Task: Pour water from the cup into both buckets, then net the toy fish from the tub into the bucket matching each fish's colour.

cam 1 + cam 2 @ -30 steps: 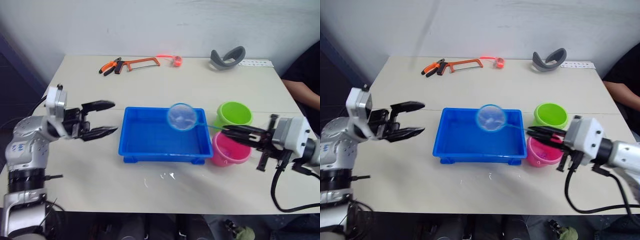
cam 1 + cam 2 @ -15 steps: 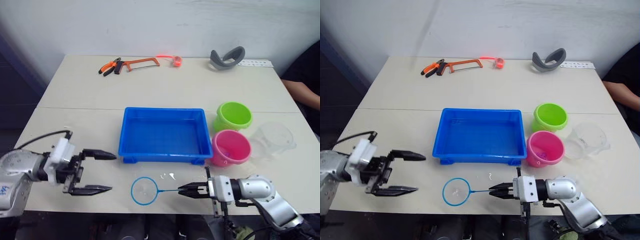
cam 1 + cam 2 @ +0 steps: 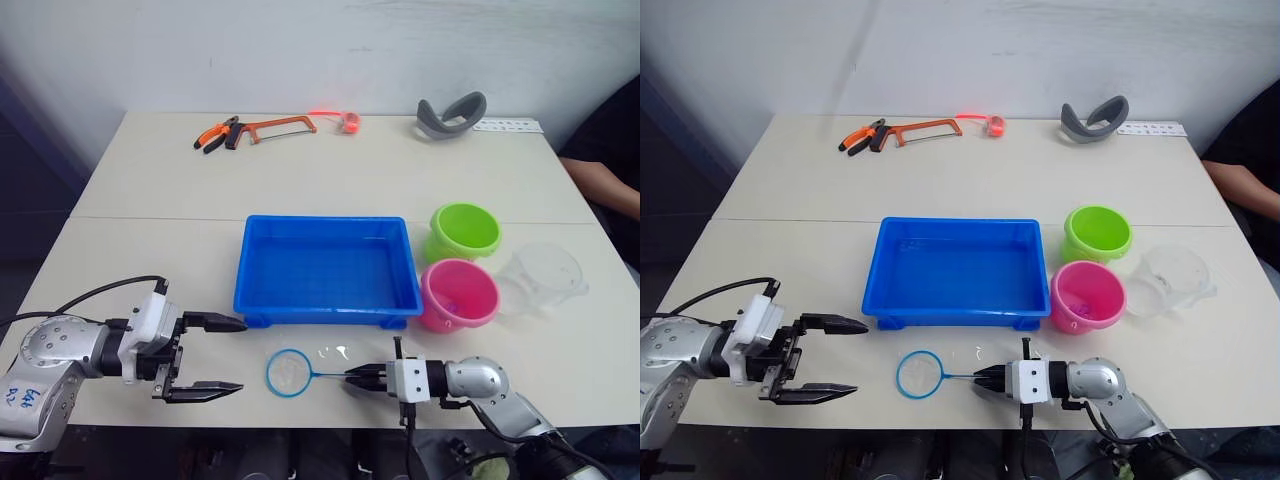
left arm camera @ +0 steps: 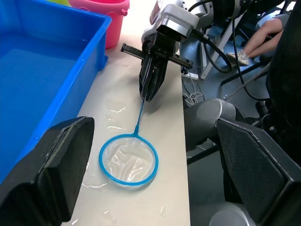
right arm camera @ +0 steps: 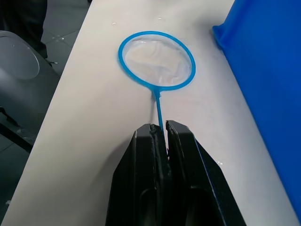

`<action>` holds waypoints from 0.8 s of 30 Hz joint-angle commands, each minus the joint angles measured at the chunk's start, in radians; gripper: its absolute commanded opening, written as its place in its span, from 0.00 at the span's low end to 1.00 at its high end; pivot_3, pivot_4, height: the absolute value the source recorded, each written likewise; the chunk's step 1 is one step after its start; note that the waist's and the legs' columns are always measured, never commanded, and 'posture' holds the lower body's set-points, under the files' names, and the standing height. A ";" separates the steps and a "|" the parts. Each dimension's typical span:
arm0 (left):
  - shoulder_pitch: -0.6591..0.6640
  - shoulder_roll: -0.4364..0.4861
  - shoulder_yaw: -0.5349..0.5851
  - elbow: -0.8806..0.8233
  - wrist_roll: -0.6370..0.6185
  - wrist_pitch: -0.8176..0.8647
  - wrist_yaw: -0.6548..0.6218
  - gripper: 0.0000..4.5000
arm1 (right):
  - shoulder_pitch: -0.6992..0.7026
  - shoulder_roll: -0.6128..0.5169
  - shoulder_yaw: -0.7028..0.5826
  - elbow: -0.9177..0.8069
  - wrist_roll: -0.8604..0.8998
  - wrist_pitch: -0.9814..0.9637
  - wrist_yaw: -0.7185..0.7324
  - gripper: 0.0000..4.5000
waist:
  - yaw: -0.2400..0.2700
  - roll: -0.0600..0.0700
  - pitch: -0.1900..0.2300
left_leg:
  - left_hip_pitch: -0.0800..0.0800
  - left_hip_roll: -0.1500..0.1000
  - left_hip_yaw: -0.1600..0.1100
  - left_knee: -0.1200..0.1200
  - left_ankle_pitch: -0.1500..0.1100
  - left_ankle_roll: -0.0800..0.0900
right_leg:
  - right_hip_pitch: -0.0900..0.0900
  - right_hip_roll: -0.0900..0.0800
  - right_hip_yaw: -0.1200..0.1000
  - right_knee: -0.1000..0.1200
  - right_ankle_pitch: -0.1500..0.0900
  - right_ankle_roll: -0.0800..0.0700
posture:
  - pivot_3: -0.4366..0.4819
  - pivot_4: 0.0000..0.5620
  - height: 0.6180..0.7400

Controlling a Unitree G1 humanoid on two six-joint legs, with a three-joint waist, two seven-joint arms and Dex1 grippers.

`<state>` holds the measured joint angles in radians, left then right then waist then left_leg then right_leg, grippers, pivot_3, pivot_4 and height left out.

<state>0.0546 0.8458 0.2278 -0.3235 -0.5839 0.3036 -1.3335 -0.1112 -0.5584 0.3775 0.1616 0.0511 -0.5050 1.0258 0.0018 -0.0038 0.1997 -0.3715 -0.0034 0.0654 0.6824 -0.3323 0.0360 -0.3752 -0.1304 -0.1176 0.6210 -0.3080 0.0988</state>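
Right gripper (image 3: 357, 376) is clamping its two black fingers on the thin handle of the one small blue-rimmed net (image 3: 290, 372), whose hoop is lying flat on the beige table (image 3: 300, 180) near its front edge. One shallow bright blue plastic tub (image 3: 328, 270) is sitting just behind the net. Two small round buckets are standing to the tub's right: the lime green bucket (image 3: 464, 233) behind, the pink bucket (image 3: 459, 295) in front. One wide clear plastic cup (image 3: 545, 277) is resting beside them. Left gripper (image 3: 218, 354) is hovering with fingers spread, holding nothing, just left of the hoop. Compared with half a second ago, the net is lying in nearly the same spot, and the left gripper is positioned closer to it.
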 commanded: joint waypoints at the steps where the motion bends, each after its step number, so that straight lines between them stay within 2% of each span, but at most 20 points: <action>1: -0.014 0.009 -0.016 0.007 0.003 -0.011 -0.004 1.00 | -0.003 0.007 -0.016 0.040 0.037 0.011 0.020 0.24 | -0.003 0.000 0.000 | 0.000 0.000 0.000 0.000 0.000 0.000 | 0.000 0.000 0.000 0.000 0.000 0.000 | 0.48 0.27 1.00; 4: -0.018 0.015 -0.028 0.014 0.002 -0.008 -0.011 1.00 | -0.013 -0.015 -0.035 0.032 0.054 0.000 0.041 0.56 | -0.005 0.000 0.000 | 0.000 0.000 0.000 0.000 0.000 0.000 | 0.000 0.000 0.000 0.000 0.000 0.000 | 0.48 0.27 1.00; 8: -0.015 0.024 -0.024 0.029 0.000 -0.005 -0.013 1.00 | 0.042 -0.082 -0.055 -0.087 0.124 0.017 0.100 0.97 | -0.001 0.001 0.001 | 0.000 0.000 0.000 0.000 0.000 0.000 | 0.000 -0.001 0.000 0.000 0.000 0.000 | 0.48 0.27 1.00; 14: 0.038 0.020 0.040 0.059 0.004 -0.003 0.040 1.00 | 0.235 -0.261 -0.193 -0.400 0.307 0.154 0.121 1.00 | 0.000 0.002 0.001 | 0.000 0.000 -0.001 -0.001 -0.001 0.000 | 0.000 -0.001 0.000 -0.001 0.000 0.000 | 0.48 0.27 1.00; 18: 0.134 0.007 0.135 0.103 0.076 -0.088 0.107 1.00 | 0.421 -0.356 -0.419 -0.580 0.379 0.220 0.069 1.00 | 0.002 0.003 0.001 | 0.000 0.001 0.000 -0.002 -0.002 0.000 | 0.001 -0.001 0.001 -0.007 0.000 0.000 | 0.48 0.27 1.00; 21: 0.183 -0.001 0.187 0.159 0.107 -0.157 0.123 1.00 | 0.525 -0.377 -0.596 -0.629 0.454 0.291 0.057 1.00 | 0.005 0.002 0.000 | 0.000 0.002 0.000 -0.002 -0.003 -0.001 | 0.001 0.000 0.001 -0.008 0.000 0.000 | 0.48 0.27 1.00; 24: 0.216 -0.013 0.224 0.225 0.130 -0.193 0.152 1.00 | 0.616 -0.392 -0.798 -0.649 0.547 0.349 0.114 1.00 | 0.017 0.002 0.001 | 0.001 0.002 0.001 -0.002 -0.005 0.001 | 0.001 -0.001 0.001 -0.008 0.000 0.000 | 0.48 0.27 1.00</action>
<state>0.2593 0.8405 0.4133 -0.1235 -0.4664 0.1456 -1.1977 0.4929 -0.9468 -0.3111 -0.4516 0.5349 -0.1737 1.1175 0.0190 -0.0015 0.2002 -0.3710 -0.0015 0.0659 0.6801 -0.3372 0.0374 -0.3744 -0.1310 -0.1162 0.6123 -0.3081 0.0989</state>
